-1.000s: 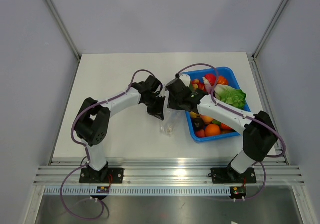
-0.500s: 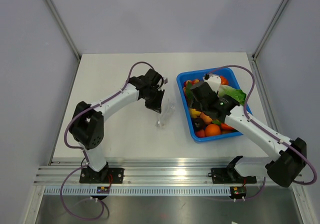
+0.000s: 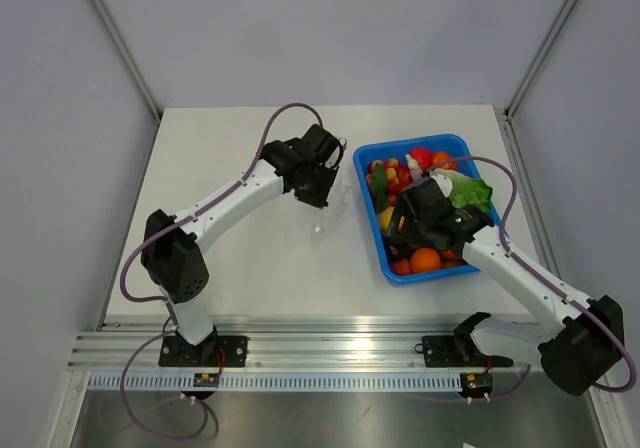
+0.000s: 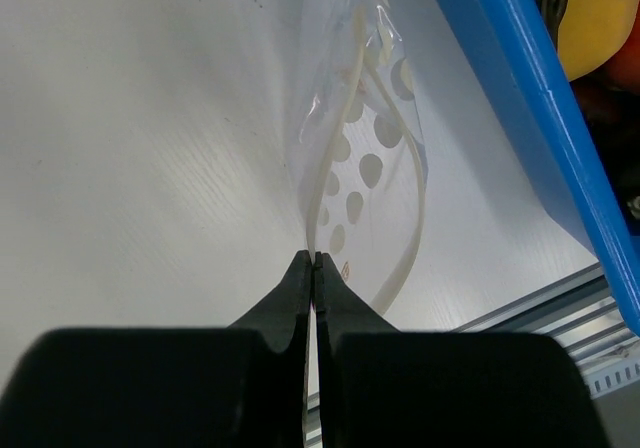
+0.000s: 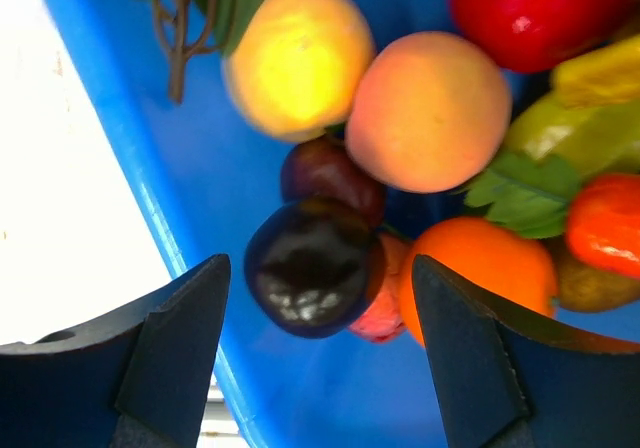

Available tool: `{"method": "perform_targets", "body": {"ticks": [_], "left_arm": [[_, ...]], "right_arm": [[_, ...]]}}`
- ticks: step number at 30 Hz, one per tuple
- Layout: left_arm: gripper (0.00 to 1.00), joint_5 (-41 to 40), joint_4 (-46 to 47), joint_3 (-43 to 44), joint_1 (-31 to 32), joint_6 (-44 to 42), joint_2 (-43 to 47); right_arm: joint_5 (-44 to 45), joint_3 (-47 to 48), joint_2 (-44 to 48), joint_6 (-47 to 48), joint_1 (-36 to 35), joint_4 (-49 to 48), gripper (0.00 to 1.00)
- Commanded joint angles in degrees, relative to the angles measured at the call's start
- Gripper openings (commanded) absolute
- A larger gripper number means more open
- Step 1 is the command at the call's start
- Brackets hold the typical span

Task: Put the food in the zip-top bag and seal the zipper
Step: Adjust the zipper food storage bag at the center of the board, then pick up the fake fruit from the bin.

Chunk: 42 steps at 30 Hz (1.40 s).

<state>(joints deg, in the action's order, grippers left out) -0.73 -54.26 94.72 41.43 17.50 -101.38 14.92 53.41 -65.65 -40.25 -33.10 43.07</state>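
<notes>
Noting the left gripper (image 4: 313, 258) clamped on the zip-top bag (image 4: 375, 138) edge, presenting it over the counter (image 4: 150, 118) just beside the blue tray (image 5: 120, 138). We see the right gripper (image 5: 318, 268) spread wide over the food (image 5: 305, 278), which lies in the tray, presumably to grasp it.

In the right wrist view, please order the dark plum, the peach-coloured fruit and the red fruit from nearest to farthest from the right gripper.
1. Dark plum: between the right gripper's open fingers.
2. Peach-coloured fruit: above, centre-right.
3. Red fruit: top right corner.
</notes>
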Motion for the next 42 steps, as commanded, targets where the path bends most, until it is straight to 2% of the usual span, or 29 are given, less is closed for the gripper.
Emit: {"method": "perform_targets", "body": {"ticks": [1,8,12,18,20,24,29,34,38,42], "left_arm": [[0.00,-4.54,-1.20,3.54,1.46,-0.97,-0.75],[0.00,-5.33,-1.46,5.21,2.43,-0.45,-1.10],[0.00,-5.60,-1.46,6.70,2.60,-0.45,-1.45],[0.00,-6.48,-1.90,8.99,3.04,-0.53,-2.77],[0.00,-6.56,-1.90,9.35,3.04,-0.53,-3.03],[0.00,-8.14,-2.16,9.34,3.04,-1.50,-3.20],[0.00,-10.43,-3.39,11.19,3.04,-3.26,-3.91],[0.00,-9.64,-3.75,12.25,3.04,-2.91,-4.61],[0.00,-6.32,-2.96,12.07,3.04,-2.47,-4.00],[0.00,-2.44,-1.82,11.72,3.04,-1.15,-3.65]], "right_arm": [[-5.07,2.13,-2.36,2.89,-0.03,-2.21,0.81],[-4.63,0.92,-4.58,-0.35,-0.03,1.58,0.90],[-5.69,-1.37,-3.61,-3.69,-0.03,-0.26,0.90],[-10.43,-4.54,-4.22,-6.15,-0.03,-5.00,0.82],[-10.00,-5.50,-3.53,-7.21,-0.03,-5.63,0.67],[-7.36,-5.60,0.34,-8.18,-0.03,-6.24,0.52],[-10.69,-2.61,-0.79,-7.48,-0.56,-9.75,0.50],[-3.95,3.35,-1.33,-6.60,-1.53,-5.90,0.50],[0.37,7.58,1.75,-3.97,-1.53,-4.22,0.50],[-1.37,13.29,0.88,-2.56,-1.53,-5.80,0.49]]}}
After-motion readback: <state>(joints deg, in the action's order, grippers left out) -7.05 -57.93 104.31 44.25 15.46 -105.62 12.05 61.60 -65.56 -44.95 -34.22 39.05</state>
